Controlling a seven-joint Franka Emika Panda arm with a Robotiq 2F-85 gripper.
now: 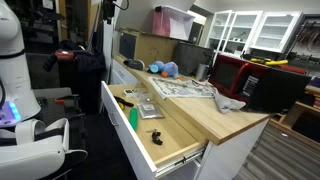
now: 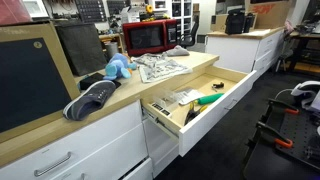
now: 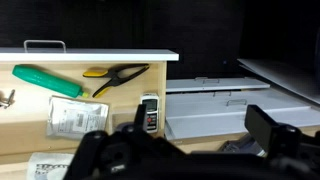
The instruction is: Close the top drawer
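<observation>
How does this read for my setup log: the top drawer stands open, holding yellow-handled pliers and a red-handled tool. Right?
Not quite. The top drawer stands open and holds yellow-handled pliers, but the tool beside them has a green handle, not red; the wrist view shows it.

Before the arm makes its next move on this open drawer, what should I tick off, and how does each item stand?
1. Top drawer pulled out, ready to push: ok.
2. Green-handled tool and pliers lying flat inside: ok.
3. Fingers spread, holding nothing: ok.
4. Fingers against the handle: not ok, they hang high above the drawers.
5. Nothing behind the drawer blocking its slide: cannot tell.
</observation>
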